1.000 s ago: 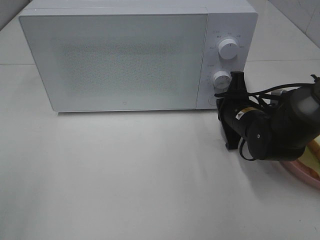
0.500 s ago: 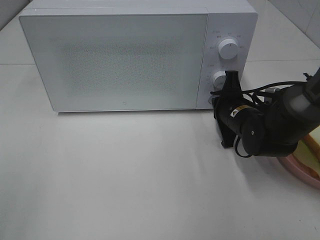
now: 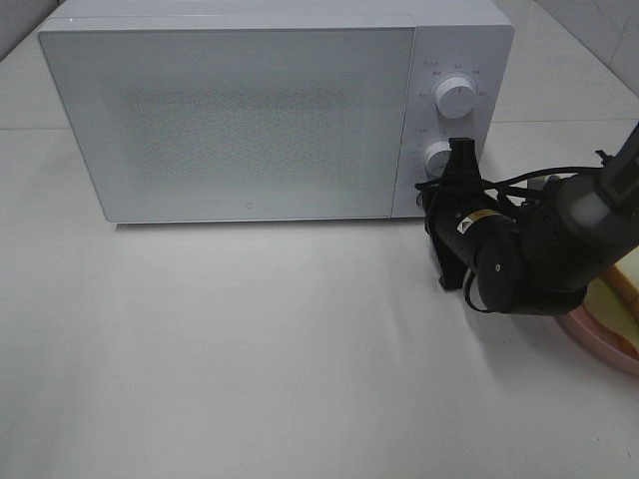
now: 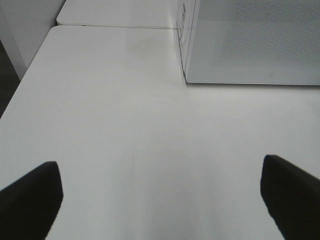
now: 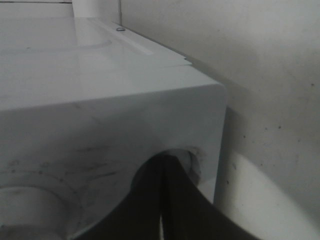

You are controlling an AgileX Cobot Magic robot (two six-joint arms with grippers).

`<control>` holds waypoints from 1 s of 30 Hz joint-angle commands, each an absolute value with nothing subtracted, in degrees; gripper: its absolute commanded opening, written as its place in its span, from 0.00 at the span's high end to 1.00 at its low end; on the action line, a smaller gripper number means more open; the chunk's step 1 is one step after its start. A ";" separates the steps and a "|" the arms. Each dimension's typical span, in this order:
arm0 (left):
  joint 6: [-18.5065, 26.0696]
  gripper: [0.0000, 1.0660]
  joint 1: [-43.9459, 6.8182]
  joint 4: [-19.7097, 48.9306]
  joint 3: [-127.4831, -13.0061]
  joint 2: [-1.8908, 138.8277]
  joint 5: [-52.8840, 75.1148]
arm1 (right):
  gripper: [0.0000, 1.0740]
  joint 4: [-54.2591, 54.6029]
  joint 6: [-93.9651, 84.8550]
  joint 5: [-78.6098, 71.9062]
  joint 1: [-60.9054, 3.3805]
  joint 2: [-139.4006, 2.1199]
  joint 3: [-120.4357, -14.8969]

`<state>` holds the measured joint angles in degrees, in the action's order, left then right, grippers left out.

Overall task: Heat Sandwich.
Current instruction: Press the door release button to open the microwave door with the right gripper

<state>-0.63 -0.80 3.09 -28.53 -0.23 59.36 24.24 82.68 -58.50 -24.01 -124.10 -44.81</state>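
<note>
Exterior high: you have the white box-shaped microwave oven (image 3: 240, 120), door closed. The black right gripper (image 3: 437, 205) sits at its panel's lower corner, under the lower round white knob (image 3: 440, 157). The white-bread sandwich (image 3: 611, 299) lies on the round pink plate (image 3: 597, 341) at far right, partly hidden by that arm.
Left wrist: your left gripper (image 4: 160, 197) is spread wide, empty, over the white tabletop (image 4: 125, 125).
Right wrist: the right gripper is clenched on nothing, its tips at a round recess in the oven's front.

The right gripper (image 3: 437, 200) reaches forward, fingers (image 5: 150, 200) pressed together; the left gripper (image 4: 159, 167) hovers low, fingers (image 4: 30, 200) spread wide.
</note>
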 commanded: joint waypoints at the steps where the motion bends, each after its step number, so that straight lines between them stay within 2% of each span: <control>1: -0.57 0.05 -0.63 3.21 -28.42 -1.89 59.24 | 1.00 22.75 83.02 -69.04 -22.63 -124.85 -49.68; 16: -0.57 0.05 -0.63 3.21 -28.42 -1.89 59.24 | 1.00 23.09 82.91 -70.02 -21.94 -125.48 -50.36; 30: -0.57 0.05 -0.63 3.21 -28.42 -1.89 59.24 | 1.00 23.20 82.22 -64.86 -21.31 -125.76 -52.71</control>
<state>-0.63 -0.80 3.09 -28.53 -0.23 59.36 24.75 82.56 -55.29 -23.78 -125.08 -47.27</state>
